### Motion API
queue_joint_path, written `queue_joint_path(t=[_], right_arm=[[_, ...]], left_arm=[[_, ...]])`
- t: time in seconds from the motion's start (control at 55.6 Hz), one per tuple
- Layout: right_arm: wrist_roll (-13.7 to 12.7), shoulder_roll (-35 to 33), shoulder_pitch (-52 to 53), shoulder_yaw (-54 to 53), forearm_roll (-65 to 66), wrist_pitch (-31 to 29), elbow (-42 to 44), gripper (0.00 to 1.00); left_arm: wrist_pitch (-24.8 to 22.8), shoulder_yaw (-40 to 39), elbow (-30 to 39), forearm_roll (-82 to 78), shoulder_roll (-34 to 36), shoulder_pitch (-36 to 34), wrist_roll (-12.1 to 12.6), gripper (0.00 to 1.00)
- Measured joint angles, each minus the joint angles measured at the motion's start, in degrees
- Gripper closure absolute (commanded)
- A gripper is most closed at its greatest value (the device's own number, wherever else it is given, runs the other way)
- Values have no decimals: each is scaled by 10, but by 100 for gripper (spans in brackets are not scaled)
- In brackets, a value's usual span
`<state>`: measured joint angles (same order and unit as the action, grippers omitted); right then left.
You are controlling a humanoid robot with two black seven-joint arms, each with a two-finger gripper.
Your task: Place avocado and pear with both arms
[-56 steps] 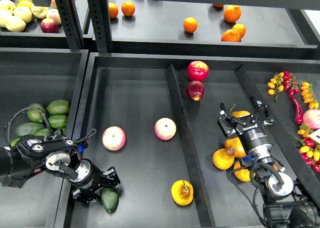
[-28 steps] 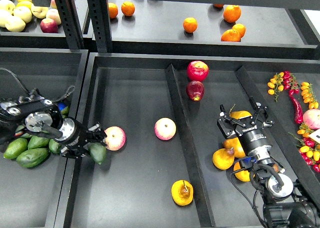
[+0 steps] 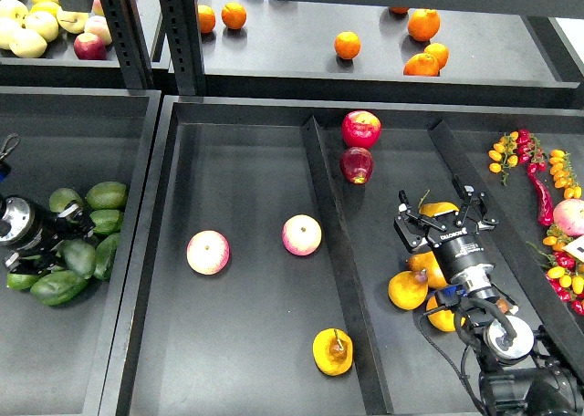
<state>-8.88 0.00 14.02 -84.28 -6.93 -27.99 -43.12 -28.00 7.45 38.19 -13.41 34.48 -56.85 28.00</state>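
Note:
My left gripper [image 3: 67, 245] is low over the left bin and shut on the dark green avocado [image 3: 81, 256]. The avocado is held above the pile of lighter green avocados [image 3: 106, 195]. The pear [image 3: 332, 351], yellow-orange with a dark blotch by its stem, lies alone at the front of the middle compartment, far from both grippers. My right gripper [image 3: 442, 219] is open in the right compartment. Its fingers spread just in front of a yellow pear [image 3: 438, 208] and hold nothing.
Two pink-yellow apples [image 3: 208, 252] [image 3: 301, 234] lie in the middle compartment. Two red apples [image 3: 360, 129] sit to the right of the divider [image 3: 333, 252]. Several yellow pears [image 3: 408, 290] lie beside my right arm. Oranges [image 3: 347, 45] are on the back shelf and peppers [image 3: 538, 174] at the far right.
My left gripper has carried the dark avocado up from the middle compartment's front, left over the bin wall and to above the avocado pile. The right arm has barely moved.

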Motion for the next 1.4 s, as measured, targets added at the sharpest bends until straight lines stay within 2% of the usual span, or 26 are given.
queue_joint_path(t=[0.144,0.342,0.558,0.899,1.295,1.403], right_arm=[[0,0,0,0,0,0,0,0],[0,0,0,0,0,0,0,0],[0,0,0,-7,0,0,0,0],[0,0,-4,-7,0,0,0,0],[0,0,-1,-6,0,0,0,0],[0,0,-1,-6,0,0,0,0]], left_arm=[[0,-4,-6,0,3,11,0,46],[0,-16,-16,1,-5,22,0,30],[0,-52,-39,-1,-26,44,0,1],[0,-94,-50,0,-31,55,0,0],[0,-291,-51,2,-32,66,0,0],[0,-380,-48,16,-39,89,0,0]])
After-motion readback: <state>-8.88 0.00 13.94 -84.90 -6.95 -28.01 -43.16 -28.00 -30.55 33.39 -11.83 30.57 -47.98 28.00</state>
